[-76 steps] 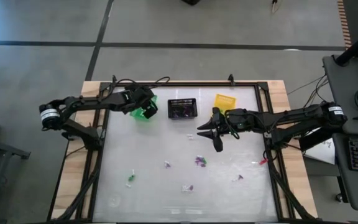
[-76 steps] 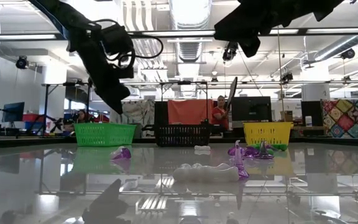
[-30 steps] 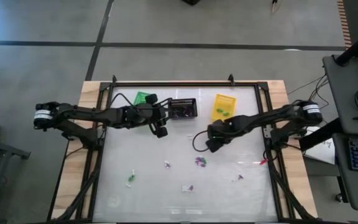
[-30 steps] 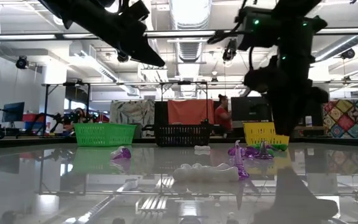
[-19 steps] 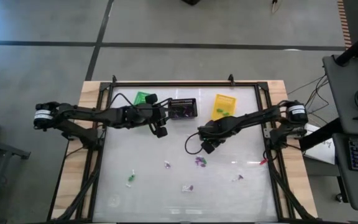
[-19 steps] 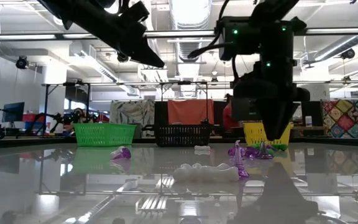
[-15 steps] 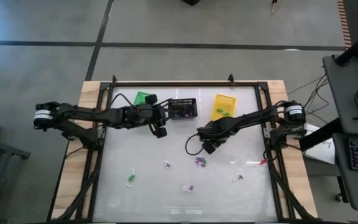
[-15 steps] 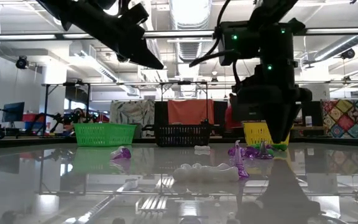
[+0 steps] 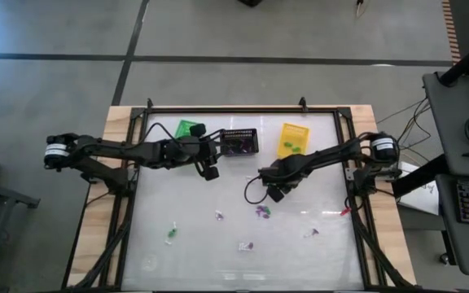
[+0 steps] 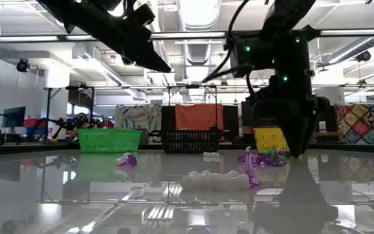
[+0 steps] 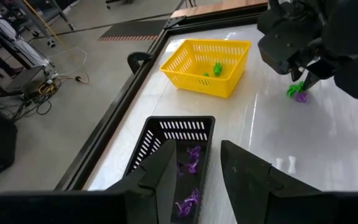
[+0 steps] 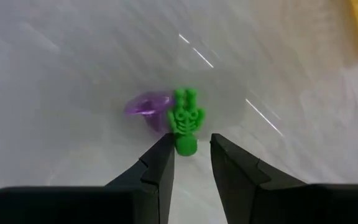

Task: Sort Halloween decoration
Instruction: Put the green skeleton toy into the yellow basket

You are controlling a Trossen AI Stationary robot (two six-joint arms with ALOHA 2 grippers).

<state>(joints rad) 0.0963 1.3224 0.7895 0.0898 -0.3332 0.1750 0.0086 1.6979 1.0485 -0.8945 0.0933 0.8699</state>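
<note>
Risk of catching two trinkets at once

Right claw [image 12: 190, 163] released, poised over green trinket [image 12: 185, 121] touching purple trinket [image 12: 149, 107] mid-counter [image 9: 186, 220]; could pinch both or flick one away. Left claw [image 11: 196, 171] released, empty, above black basket [image 11: 166, 149]

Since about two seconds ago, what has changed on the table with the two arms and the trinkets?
The left hand left the green basket and swung to beside the black basket, hovering above the table. The right hand came down from near the yellow basket toward the table's middle, jaws open just above a green trinket beside a purple one. Nothing was gripped. Baskets and loose trinkets stayed put.
</note>
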